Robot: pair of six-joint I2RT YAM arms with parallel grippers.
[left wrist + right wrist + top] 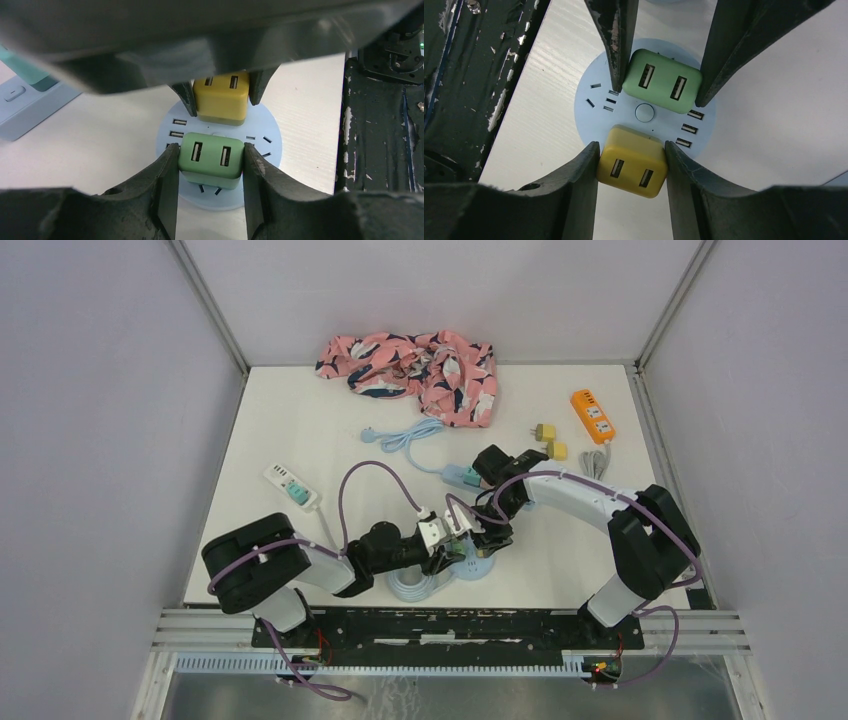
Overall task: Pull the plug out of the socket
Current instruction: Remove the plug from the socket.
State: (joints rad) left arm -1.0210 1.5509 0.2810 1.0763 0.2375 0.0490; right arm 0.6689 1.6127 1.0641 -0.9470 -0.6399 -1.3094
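Note:
A round light-blue socket (265, 131) (589, 120) (478, 567) lies on the white table near the front edge, between the two arms. A green plug (212, 157) (663, 86) and a yellow plug (221, 100) (633, 162) sit in it side by side. My left gripper (210, 151) (452, 545) is shut on the green plug, both fingers pressed against its sides. Opposite it, my right gripper (631, 148) (492, 532) is shut on the yellow plug in the same way. Both plugs still stand seated on the socket face.
The socket's pale cable coil (410, 586) lies beside it by the black base rail (450, 625). Further back are a white power strip (290, 487), a light-blue cable (410, 435), a pink patterned cloth (415, 365), two small yellow plugs (549, 440) and an orange power strip (592, 415).

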